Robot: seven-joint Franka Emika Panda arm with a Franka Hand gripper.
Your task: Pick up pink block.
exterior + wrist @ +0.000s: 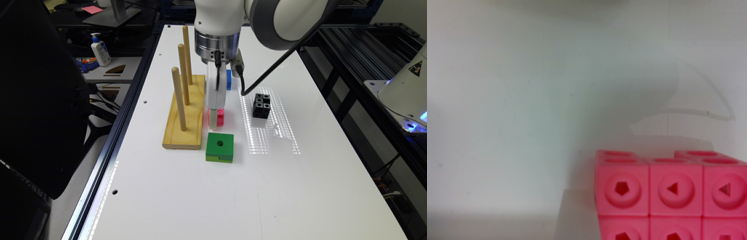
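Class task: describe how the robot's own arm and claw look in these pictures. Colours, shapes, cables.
The arm is glossy white with rounded shells and a grey band at one joint. Below sits a ribbed silver metal wrist ring. Black cables plug in beside it, one running up past the arm. The claw is a slim white body ending in pale fingers.

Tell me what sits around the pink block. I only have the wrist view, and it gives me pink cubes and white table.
Observer: A wooden peg base with three upright pegs lies just to the exterior view's left of the pink block.
Operator: Give me the other side.
Observer: A black block of joined cubes stands well apart on the exterior view's right.
Operator: Report anything nearer the exterior camera.
Observer: A green block with a round hole on top sits in front of the pink block, close but not touching.
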